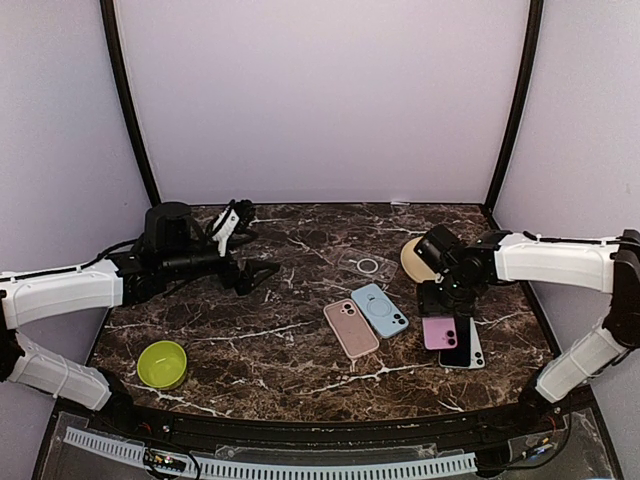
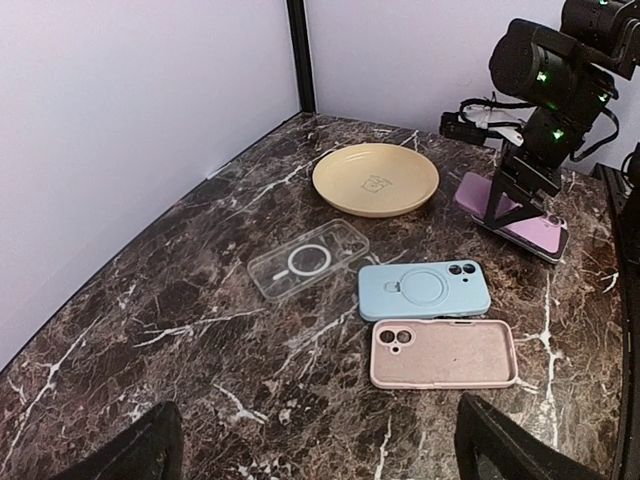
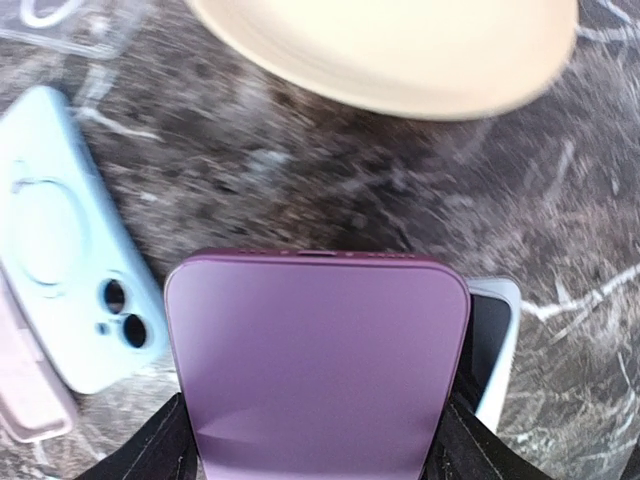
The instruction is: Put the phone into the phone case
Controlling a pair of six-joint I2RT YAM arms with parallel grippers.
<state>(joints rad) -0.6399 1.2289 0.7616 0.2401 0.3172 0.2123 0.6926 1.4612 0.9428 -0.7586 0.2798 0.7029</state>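
My right gripper (image 1: 441,303) is shut on the long edges of a purple phone (image 3: 315,350), back side up, held low over the table at the right. Under its right edge lies a white-rimmed case with a dark inside (image 3: 492,340), also seen from the top view (image 1: 466,348). I cannot tell whether the phone touches it. An empty pink case (image 1: 351,327), a light blue case (image 1: 379,309) and a clear case (image 1: 366,266) lie at mid-table. My left gripper (image 1: 262,278) is open and empty, hovering at the left, facing them.
A beige plate (image 1: 413,258) sits at the back right, just behind the right gripper. A green bowl (image 1: 162,364) stands at the front left. Black frame posts and pale walls close the table's back and sides.
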